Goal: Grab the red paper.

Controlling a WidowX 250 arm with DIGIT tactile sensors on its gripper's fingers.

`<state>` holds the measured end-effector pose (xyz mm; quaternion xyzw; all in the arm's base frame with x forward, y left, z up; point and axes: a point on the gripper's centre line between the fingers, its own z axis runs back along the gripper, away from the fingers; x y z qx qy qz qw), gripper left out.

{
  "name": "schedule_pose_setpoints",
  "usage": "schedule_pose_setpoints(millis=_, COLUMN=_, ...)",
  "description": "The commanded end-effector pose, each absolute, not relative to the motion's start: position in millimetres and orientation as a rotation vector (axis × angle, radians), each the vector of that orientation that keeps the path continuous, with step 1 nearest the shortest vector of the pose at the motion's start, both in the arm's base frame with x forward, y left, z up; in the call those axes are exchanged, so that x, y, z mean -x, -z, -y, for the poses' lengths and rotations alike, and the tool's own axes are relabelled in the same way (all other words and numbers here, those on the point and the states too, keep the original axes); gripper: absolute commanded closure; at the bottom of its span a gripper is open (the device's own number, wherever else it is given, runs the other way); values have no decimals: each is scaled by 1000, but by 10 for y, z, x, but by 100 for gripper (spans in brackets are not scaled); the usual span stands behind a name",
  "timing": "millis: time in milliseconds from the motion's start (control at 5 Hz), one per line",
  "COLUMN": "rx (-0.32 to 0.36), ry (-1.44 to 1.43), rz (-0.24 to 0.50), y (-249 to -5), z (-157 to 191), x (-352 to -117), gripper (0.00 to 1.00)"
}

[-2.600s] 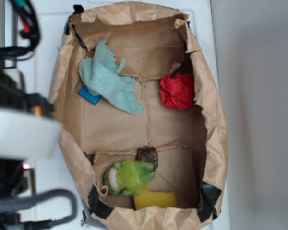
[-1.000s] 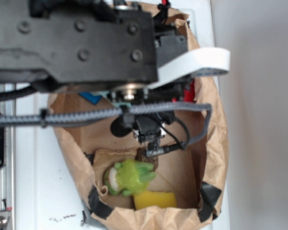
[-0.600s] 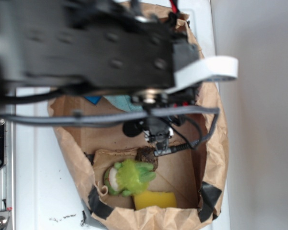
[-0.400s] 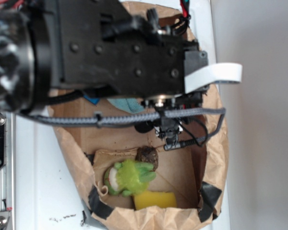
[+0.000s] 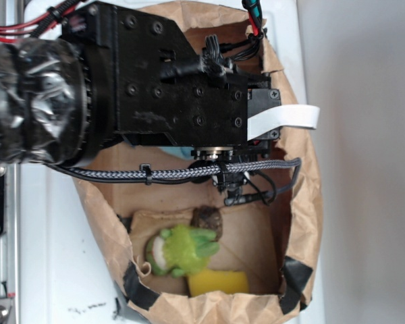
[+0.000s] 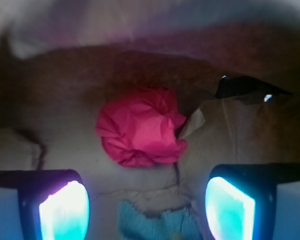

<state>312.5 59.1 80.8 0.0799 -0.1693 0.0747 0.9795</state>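
In the wrist view the red paper (image 6: 140, 127), a wrinkly round wad, lies on the brown bag floor beside the bag's wall. It sits ahead of my gripper (image 6: 147, 210), a short way beyond the fingertips and centred between them. The two fingers (image 6: 65, 210) stand wide apart with nothing between them but a corner of blue cloth (image 6: 157, 225) below. In the exterior view the arm (image 5: 155, 88) covers the upper half of the paper bag (image 5: 304, 202) and hides the red paper and the gripper.
A green plush toy (image 5: 182, 248), a yellow block (image 5: 218, 281) and a dark brown lump (image 5: 207, 217) lie in the bag's near end. The bag's crumpled walls rise on all sides. A black tape patch (image 6: 247, 87) marks the wall right of the wad.
The arm has swung in from the left over the bag and now covers the cloth, the blue block and the red paper in the exterior view. The toy and yellow block have not moved.
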Motion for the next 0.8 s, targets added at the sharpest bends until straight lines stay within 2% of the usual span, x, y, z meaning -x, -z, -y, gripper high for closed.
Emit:
schedule_pose_setpoints(millis=0, rx=-143, ry=-139, rz=363, y=-836, z=-608, x=-3107, gripper=0)
schedule_pose_setpoints(millis=400, rx=-99, ry=-147, rz=394, y=-868, z=-544, x=-3088, gripper=0)
schedule_pose_setpoints(millis=600, rx=-105, ry=-166, rz=423, y=-852, z=-546, x=-3093, gripper=0)
